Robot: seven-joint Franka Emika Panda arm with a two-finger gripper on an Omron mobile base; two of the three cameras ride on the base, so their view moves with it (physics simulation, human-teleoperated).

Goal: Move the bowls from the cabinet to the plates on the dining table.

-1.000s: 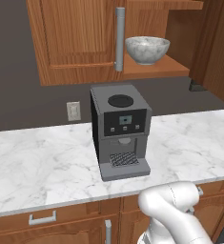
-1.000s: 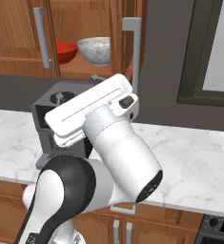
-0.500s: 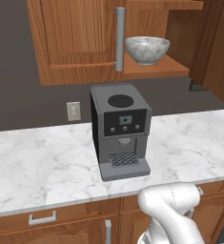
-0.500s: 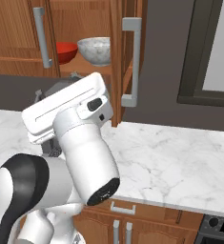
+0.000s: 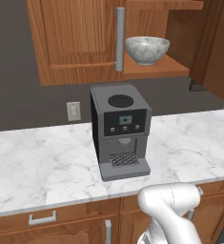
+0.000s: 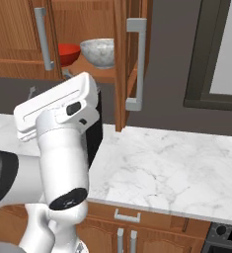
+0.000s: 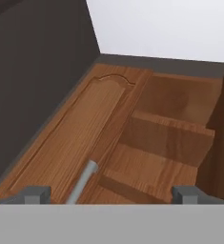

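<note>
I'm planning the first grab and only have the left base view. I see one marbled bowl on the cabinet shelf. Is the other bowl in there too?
Observer: Yes. The right base view shows a red bowl on the same shelf, to the left of the marbled bowl.
Operator: Is the gripper ready?
Observer: In the hand view the gripper is open and empty, facing the cabinet.
Operator: Any door in the way?
Observer: The right door stands swung open, edge-on to the right of the marbled bowl.
</note>
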